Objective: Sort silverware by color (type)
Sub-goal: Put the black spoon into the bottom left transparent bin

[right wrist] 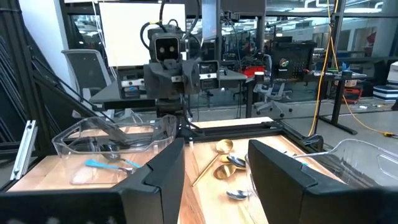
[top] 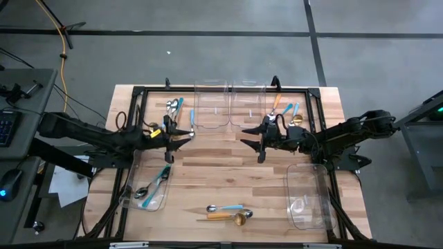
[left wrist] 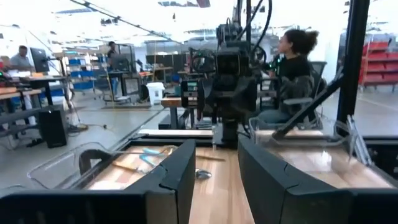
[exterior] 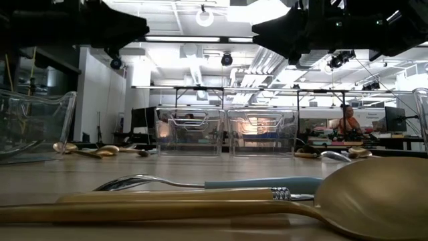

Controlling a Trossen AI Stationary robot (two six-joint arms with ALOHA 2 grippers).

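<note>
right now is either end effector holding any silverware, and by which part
Nothing is held. The left end effector and the right end effector both hover open and empty above the table.

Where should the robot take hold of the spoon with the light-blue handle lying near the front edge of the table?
Grip the spoon with the silver head and light-blue handle at mid-handle, from straight above. It lies flat, and the handle is the long straight part. Set the fingers across it, avoiding the gold spoon close beside.
</note>
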